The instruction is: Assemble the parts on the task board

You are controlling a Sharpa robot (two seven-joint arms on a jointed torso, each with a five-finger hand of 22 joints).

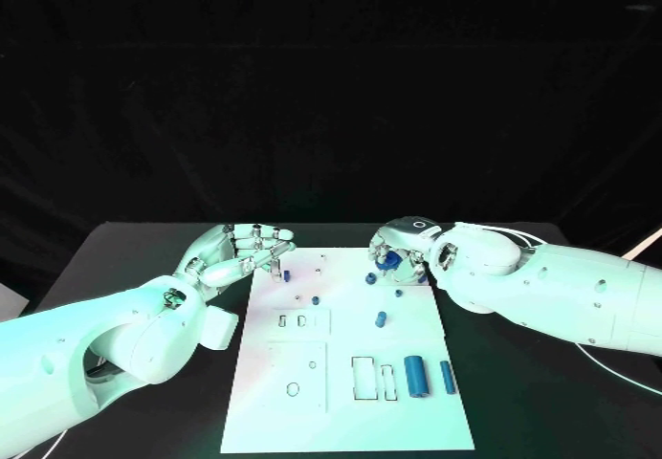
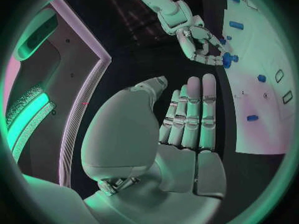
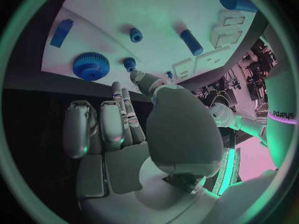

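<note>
Closing the empty, partly curled right hand [image 1: 408, 247] on the blue gear [image 3: 91, 66] near the task board's [image 1: 345, 421] far right corner probably wants an even rim grip (left hand [image 1: 249, 247] hovers empty).

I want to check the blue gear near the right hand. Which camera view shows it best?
The right wrist view: the blue gear lies unobstructed on the task board, teeth visible. In the head view the right hand partly hides it. The left wrist view shows it small, at that hand's fingertips.
</note>
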